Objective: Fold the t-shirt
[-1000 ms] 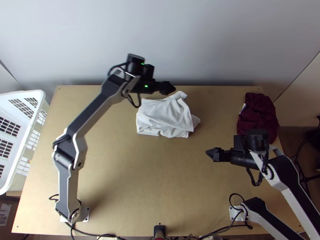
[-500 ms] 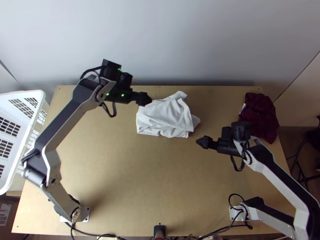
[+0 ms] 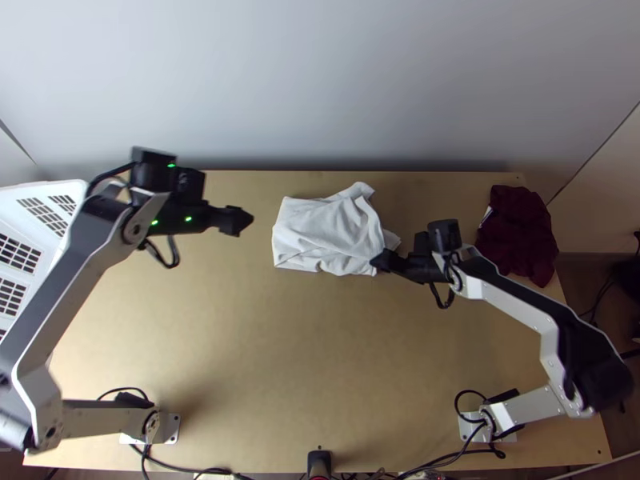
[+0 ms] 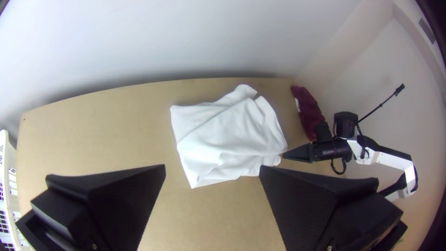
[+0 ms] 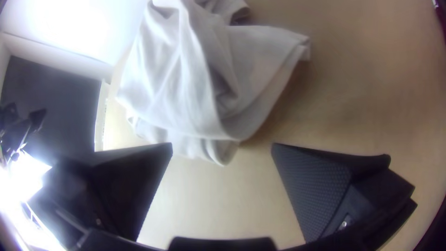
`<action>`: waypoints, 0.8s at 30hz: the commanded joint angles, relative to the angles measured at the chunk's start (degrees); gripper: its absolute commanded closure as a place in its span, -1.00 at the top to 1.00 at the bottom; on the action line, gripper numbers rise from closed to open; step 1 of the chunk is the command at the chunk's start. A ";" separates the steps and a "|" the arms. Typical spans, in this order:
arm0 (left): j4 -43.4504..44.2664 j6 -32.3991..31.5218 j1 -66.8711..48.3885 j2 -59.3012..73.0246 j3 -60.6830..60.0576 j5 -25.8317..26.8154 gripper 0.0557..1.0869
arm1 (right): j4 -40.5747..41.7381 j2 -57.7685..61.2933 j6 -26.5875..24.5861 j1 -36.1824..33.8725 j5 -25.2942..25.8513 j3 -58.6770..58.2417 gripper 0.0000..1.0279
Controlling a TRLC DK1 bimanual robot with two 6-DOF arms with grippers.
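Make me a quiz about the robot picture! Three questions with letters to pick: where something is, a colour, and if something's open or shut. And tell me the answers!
1. Where does the dark red cloth lie?
A) Table's far right
B) Table's near edge
C) Table's middle

2. What colour is the t-shirt by the right gripper?
A) Green
B) Black
C) White

3. How are the right gripper's fingers?
A) Shut
B) Open
C) Crossed

Answers:
1 A: it lies by the table's far right corner.
2 C: its fabric looks white.
3 B: a wide gap parts them.
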 commanded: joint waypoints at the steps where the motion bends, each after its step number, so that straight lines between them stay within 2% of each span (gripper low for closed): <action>1: 0.04 0.73 4.85 -8.87 -7.26 -0.49 0.91 | 2.50 11.33 1.53 2.40 -0.69 8.69 0.93; 11: -0.22 2.84 12.58 -16.34 -13.06 -0.49 0.91 | 1.62 22.41 2.94 5.92 -0.78 24.51 0.93; 13: -0.22 3.19 13.46 -16.78 -13.59 -0.49 0.91 | -1.63 25.13 2.85 6.09 -0.87 29.43 0.93; 16: -0.13 3.28 13.99 -16.96 -14.11 -0.49 0.91 | -10.68 30.58 0.74 6.97 -1.31 39.45 0.92; 17: -0.05 3.19 13.99 -16.96 -14.38 -0.49 0.91 | -13.32 31.72 -1.19 7.67 -1.31 41.83 0.81; 18: -0.05 3.11 14.08 -16.96 -14.73 -0.40 0.91 | -14.29 32.34 -2.86 8.29 -0.34 43.15 0.55; 19: -0.05 3.02 14.08 -17.14 -15.17 -0.40 0.91 | -14.20 32.87 -3.92 8.73 1.42 44.29 0.04; 20: 0.04 2.58 13.99 -17.31 -15.70 -0.40 0.91 | -14.46 33.92 -5.76 9.17 2.03 45.96 -0.62; 21: 0.13 2.49 13.99 -17.49 -16.22 -0.40 0.91 | -15.43 34.62 -7.17 9.34 2.03 47.28 -0.95; 24: 0.30 2.14 14.08 -18.72 -17.89 -0.40 0.91 | -18.59 32.95 -9.37 9.43 2.65 46.84 -0.94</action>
